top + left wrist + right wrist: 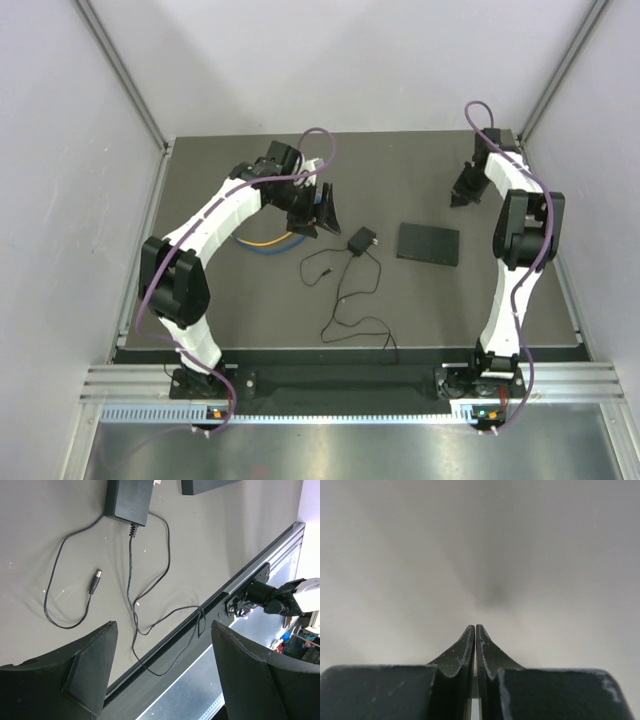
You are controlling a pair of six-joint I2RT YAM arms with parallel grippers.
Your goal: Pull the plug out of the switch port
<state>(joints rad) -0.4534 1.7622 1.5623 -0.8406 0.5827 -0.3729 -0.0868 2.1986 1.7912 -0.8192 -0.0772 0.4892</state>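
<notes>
At the left of the worktop [200,170], yellow and blue cables [262,241] are seen beside the left tool [318,212], whose fingers are held wide apart with nothing between them. The plug [94,582] is found lying loose on the worktop, on the thin wire [167,545] of the small adapter [127,500]. The flat black box [428,243] with the switch port is set further right, apart from the plug; any lettering is too small to be read. The right tool [475,627] is pressed together, empty.

so the switch box [428,243] sits right of centre on the surface [520,310], adapter [360,241] just left of it, its wire [169,555] looping toward the bottom, plug [94,582] lying further left
</notes>
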